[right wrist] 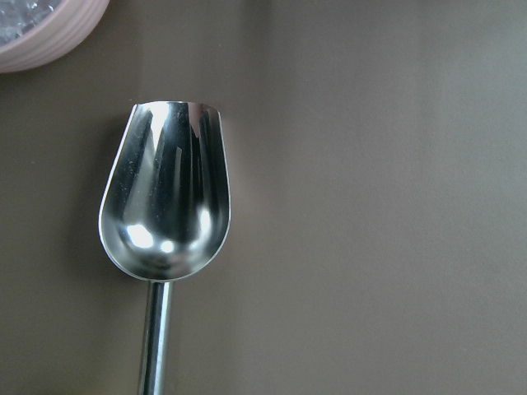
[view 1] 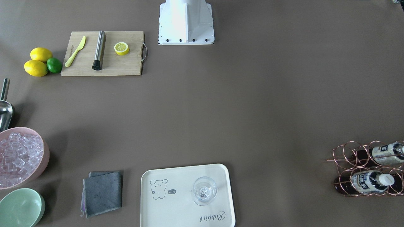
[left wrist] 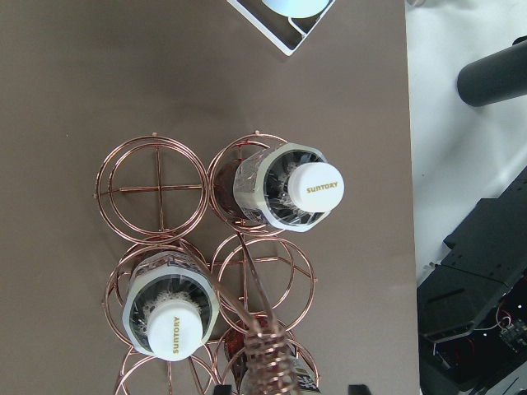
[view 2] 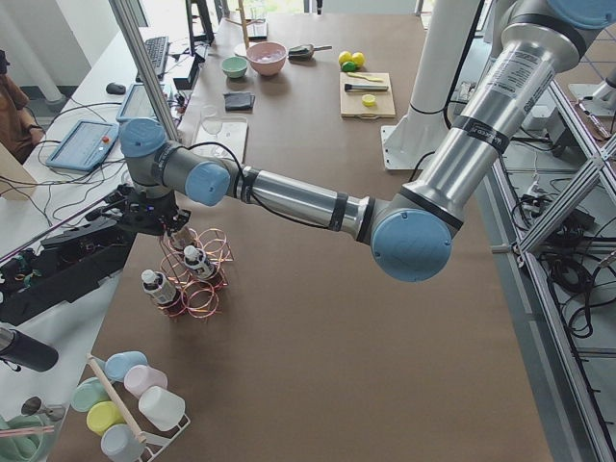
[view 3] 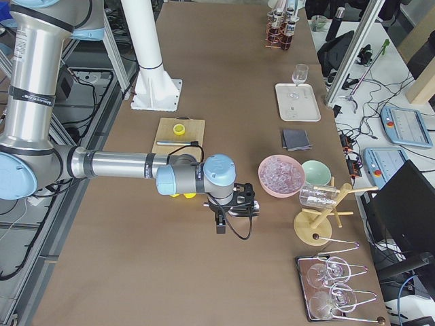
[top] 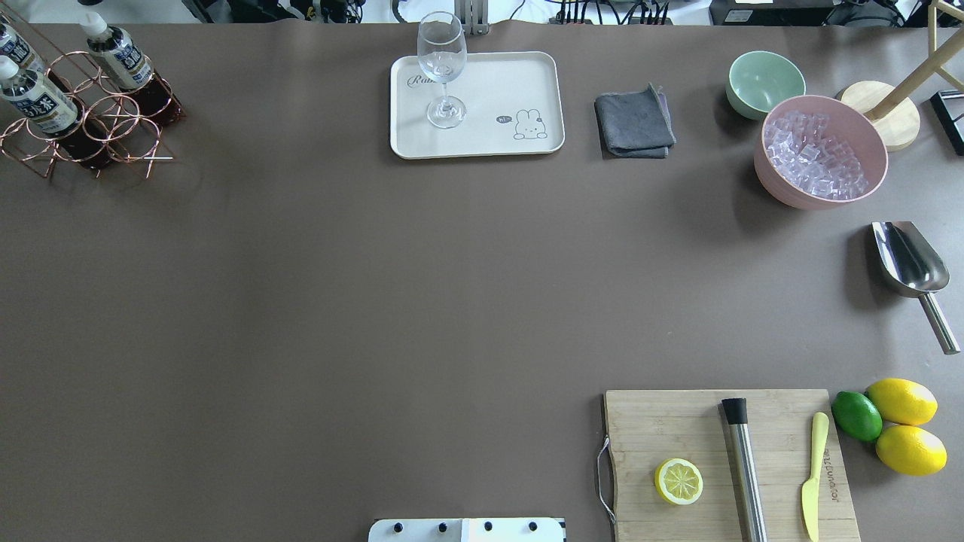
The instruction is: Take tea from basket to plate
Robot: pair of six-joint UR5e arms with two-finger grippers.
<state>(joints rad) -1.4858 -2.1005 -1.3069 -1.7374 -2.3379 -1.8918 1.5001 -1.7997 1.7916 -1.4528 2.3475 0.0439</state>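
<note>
Front view: neither arm shows here. The basket [view 1: 363,168] stands at the table's edge, and the plate [view 1: 176,176] is well apart from it with a wine glass [view 1: 204,190] standing on it.
Overhead: the glass takes the plate's basket-side half. The bear end is bare, with a grey cloth [top: 634,124] just beyond it.
Left side: my left gripper [view 2: 173,229] hovers right over the basket. I cannot tell from here how far its fingers are spread or whether they hold anything.
Right side: my right gripper [view 3: 221,219] hangs near the pink bowl [view 3: 280,175]. I cannot tell its finger state either.
Left wrist: the tea [left wrist: 288,188] stands upright in its ring, below the fingers. A third bottle seems to sit under the wire handle [left wrist: 259,329], but it is cropped.
Right wrist: a scoop [right wrist: 169,193] lies straight beneath those fingers and plays no part in this job.
Step in hand: I judge my left gripper has just closed on the basket's wire handle. I would move the basket by its handle, with the bottles still in it.
In the way: later the glass.
</note>
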